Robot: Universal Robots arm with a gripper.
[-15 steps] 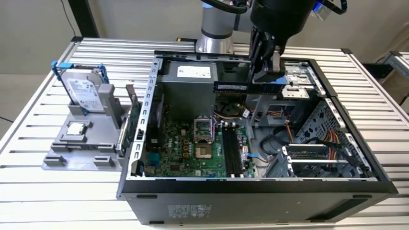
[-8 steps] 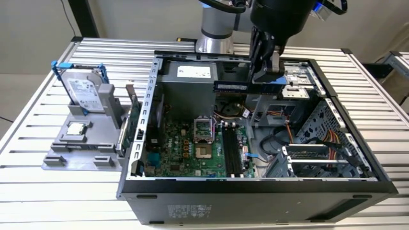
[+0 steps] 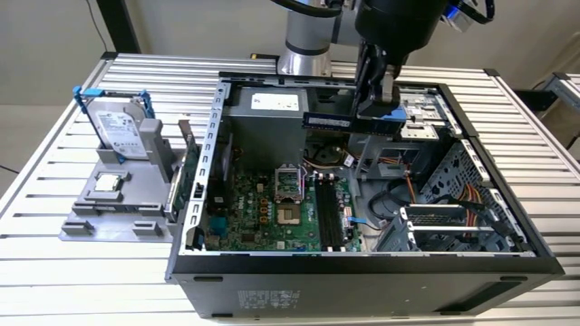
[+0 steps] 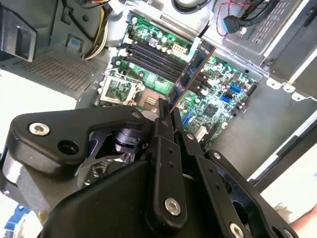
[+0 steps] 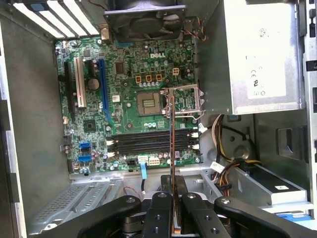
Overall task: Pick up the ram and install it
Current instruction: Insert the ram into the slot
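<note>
Ram point(image 3: 328, 121) between fingers point(image 5: 158, 218), above open case point(image 3: 363, 266)

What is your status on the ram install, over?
Black gripper shut on long dark blue-green ram stick. Stick held above green motherboard, not seated. Black memory slots empty.

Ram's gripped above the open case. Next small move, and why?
The black gripper is shut around the middle of the long dark blue-green ram stick, above the open metal computer case. In the exterior view it lies crosswise to the long black memory slots on the green motherboard. So probably rotate the wrist until the stick runs along the slots, before any lowering.
</note>
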